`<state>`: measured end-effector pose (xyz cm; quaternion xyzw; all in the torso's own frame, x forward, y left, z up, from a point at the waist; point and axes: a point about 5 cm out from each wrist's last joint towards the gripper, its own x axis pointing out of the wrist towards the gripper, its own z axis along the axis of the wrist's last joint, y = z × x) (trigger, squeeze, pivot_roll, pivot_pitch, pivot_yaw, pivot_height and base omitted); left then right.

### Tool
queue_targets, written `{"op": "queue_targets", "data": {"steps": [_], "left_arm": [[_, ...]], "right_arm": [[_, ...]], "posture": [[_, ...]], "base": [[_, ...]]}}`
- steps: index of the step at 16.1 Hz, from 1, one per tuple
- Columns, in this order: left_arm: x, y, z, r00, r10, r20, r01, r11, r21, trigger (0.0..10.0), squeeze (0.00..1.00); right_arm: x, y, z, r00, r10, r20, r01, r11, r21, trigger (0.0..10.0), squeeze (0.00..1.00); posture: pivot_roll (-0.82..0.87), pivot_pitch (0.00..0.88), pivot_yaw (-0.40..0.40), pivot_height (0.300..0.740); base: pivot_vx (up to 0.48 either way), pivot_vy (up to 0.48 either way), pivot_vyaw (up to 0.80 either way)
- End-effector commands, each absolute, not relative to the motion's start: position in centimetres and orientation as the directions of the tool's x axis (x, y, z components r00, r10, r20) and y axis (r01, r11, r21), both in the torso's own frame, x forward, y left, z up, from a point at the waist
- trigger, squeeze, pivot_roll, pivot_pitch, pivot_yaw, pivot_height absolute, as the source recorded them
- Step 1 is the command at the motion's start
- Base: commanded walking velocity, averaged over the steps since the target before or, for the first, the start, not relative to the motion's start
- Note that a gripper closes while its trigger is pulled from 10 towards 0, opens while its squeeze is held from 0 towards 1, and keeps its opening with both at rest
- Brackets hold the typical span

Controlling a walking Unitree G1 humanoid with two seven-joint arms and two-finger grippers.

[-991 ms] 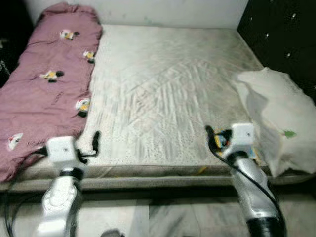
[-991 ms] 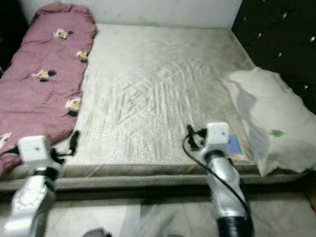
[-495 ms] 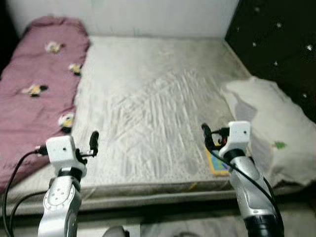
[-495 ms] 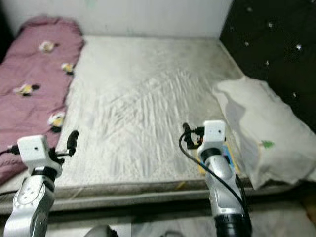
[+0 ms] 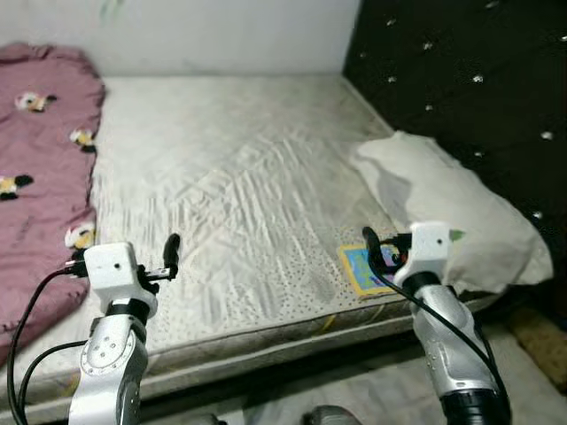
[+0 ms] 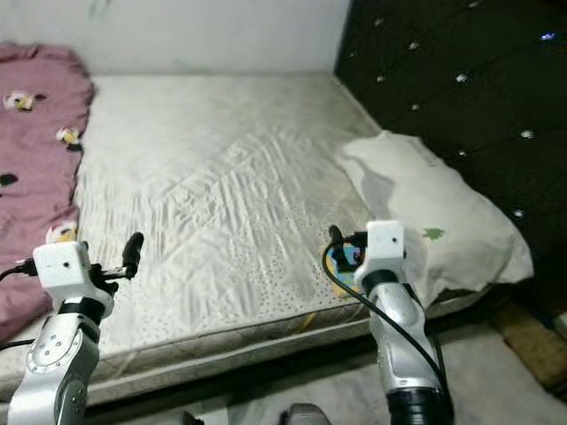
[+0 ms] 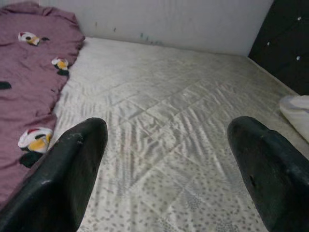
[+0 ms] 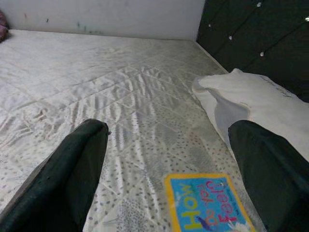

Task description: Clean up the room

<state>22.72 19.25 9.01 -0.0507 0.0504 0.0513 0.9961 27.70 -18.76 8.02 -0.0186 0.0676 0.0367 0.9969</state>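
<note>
Both arms are up over the near edge of the bare, cream quilted mattress [image 5: 239, 177]. The left pincer [image 7: 169, 164] has its fingers spread wide, holding nothing, beside the mauve blanket with cartoon patches [image 5: 40, 168]. The right pincer [image 8: 169, 169] gapes just as wide, hovering well above and short of a small blue, yellow-bordered picture book [image 8: 207, 205] lying flat on the mattress beside the white pillow [image 5: 443, 208] against the black tufted headboard [image 5: 461, 80].
</note>
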Motion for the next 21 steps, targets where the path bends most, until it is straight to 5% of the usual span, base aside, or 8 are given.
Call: {"op": "queue_targets", "data": {"steps": [1, 21], "left_arm": [[22.84, 18.66, 8.97, 0.991, 0.073, -0.110, -0.085, 0.991, -0.108, 10.0, 0.00], [23.07, 18.55, 9.01, 0.990, 0.076, -0.116, -0.089, 0.991, -0.105, 10.0, 0.00]], "right_arm": [[27.69, -19.43, 7.95, 0.988, 0.054, -0.147, -0.060, 0.997, -0.039, 10.0, 0.00], [27.81, -18.97, 7.99, 0.984, 0.096, -0.149, -0.105, 0.993, -0.057, 10.0, 0.00]], "posture": [[-0.04, 0.000, -0.045, 0.740], [-0.04, 0.000, -0.043, 0.740]], "base": [[0.000, 0.476, 0.00], [0.000, 0.476, 0.09]]}}
